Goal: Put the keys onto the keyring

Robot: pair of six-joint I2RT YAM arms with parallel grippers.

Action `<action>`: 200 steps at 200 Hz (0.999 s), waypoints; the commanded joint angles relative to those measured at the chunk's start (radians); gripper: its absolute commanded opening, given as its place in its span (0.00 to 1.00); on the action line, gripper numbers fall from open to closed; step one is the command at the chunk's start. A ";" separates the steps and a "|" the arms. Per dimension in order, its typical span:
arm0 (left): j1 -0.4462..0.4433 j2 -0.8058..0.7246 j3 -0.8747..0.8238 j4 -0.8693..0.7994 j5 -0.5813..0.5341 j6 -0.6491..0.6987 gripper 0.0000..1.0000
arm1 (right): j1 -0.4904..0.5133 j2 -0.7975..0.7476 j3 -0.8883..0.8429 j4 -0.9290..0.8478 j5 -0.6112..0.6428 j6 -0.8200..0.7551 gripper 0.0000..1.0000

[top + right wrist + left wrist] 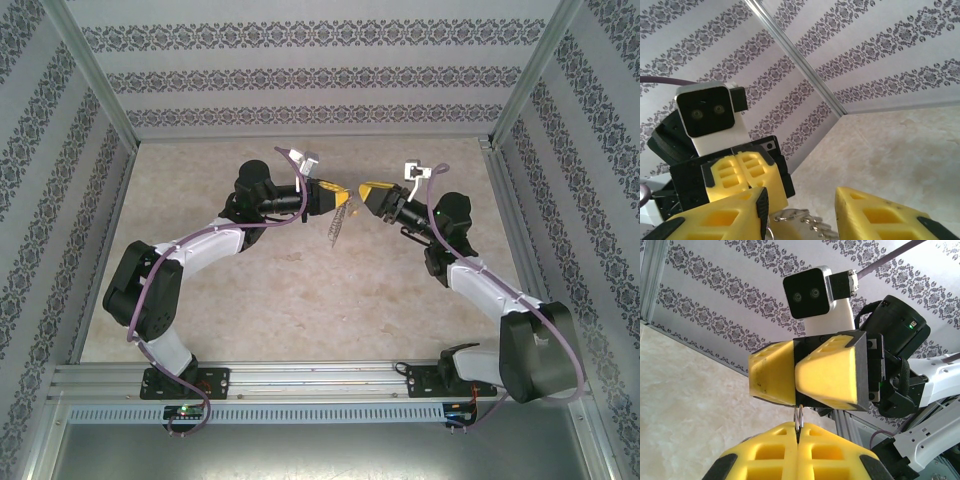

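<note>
Foam fingers (765, 455) of your left gripper (799, 430) pinch the keyring (799, 418), a thin grey metal loop. Its silvery chain (335, 232) dangles above the marbled table (290, 310). Beyond, your right gripper (801, 200) stands part-open, its blocky yellow pads apart.

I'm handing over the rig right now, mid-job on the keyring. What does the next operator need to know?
Left gripper: shut, pinching a ring of the keyring at its fingertips, held above the table.
Right gripper: jaws apart, tip to tip with the left one. The keyring's chain shows between its fingers.
Key: too small or hidden to tell where it is.
Done: keyring is up in the left grip, presented to the right.
Left: find the key, confirm whether it is threaded, and thread it if not.
</note>
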 commanded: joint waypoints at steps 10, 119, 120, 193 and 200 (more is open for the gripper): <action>-0.010 -0.017 -0.004 0.076 -0.001 -0.011 0.00 | 0.029 0.014 0.038 0.083 -0.030 0.026 0.40; -0.009 -0.020 0.000 0.076 -0.004 -0.014 0.00 | 0.064 0.038 0.034 0.087 -0.045 0.015 0.13; -0.009 -0.020 0.000 0.076 -0.004 -0.014 0.00 | 0.064 0.038 0.034 0.087 -0.045 0.015 0.13; -0.007 -0.028 -0.002 0.040 -0.027 0.011 0.06 | 0.056 0.017 0.028 0.034 -0.048 -0.035 0.00; -0.005 -0.027 -0.002 0.033 -0.030 0.014 0.15 | 0.055 0.016 0.029 0.019 -0.044 -0.048 0.00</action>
